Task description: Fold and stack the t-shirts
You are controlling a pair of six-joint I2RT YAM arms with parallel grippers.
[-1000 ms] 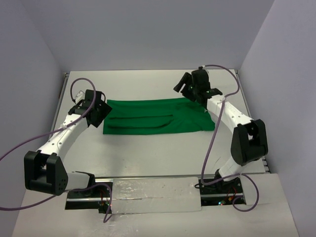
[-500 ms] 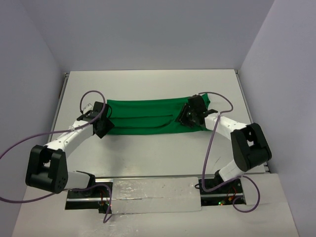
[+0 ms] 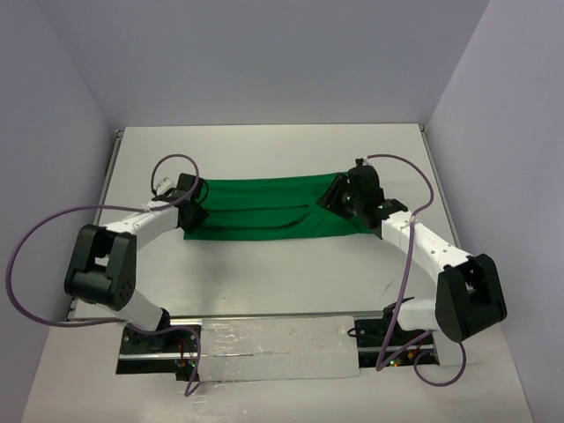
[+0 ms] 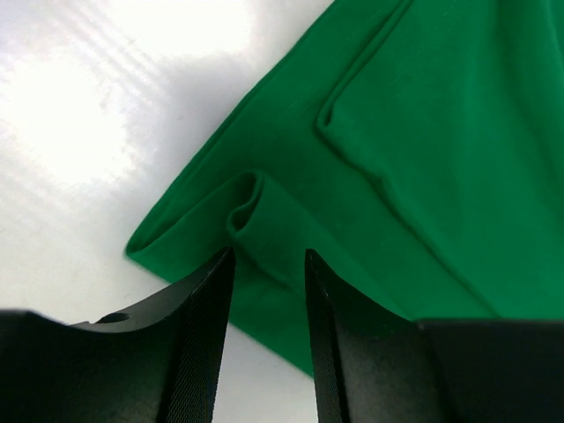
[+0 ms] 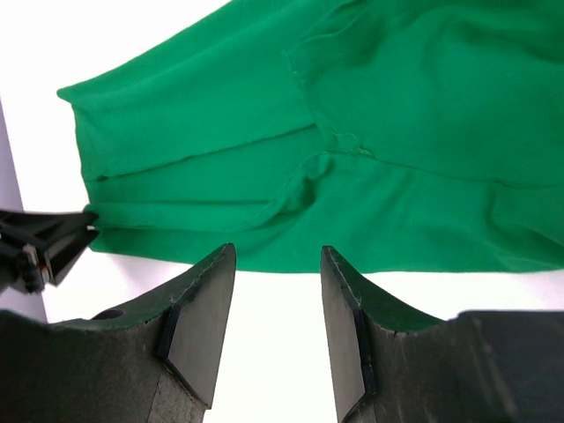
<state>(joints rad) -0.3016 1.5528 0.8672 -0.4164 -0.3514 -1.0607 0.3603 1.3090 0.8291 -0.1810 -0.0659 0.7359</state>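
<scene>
The bright-green t-shirt (image 3: 264,211) lies folded into a long flat band across the middle of the white table (image 3: 264,282). My left gripper (image 3: 198,214) is low at the band's left end. In the left wrist view its open jaws (image 4: 269,260) straddle the shirt's (image 4: 441,132) near corner, where a small fold puckers just past the tips. My right gripper (image 3: 337,196) is over the band's right part. In the right wrist view it is open and empty (image 5: 278,256), its tips at the shirt's (image 5: 423,88) near hem, with bare table between them.
Pale walls close the table on the left, back and right. A shiny strip (image 3: 264,348) runs between the two arm bases at the near edge. Purple cables (image 3: 44,238) loop off both arms. My left gripper shows in the right wrist view (image 5: 35,247).
My right gripper came down from above the shirt's far right corner to its right part. My left gripper came down onto the left end. The shirt stays flat.
</scene>
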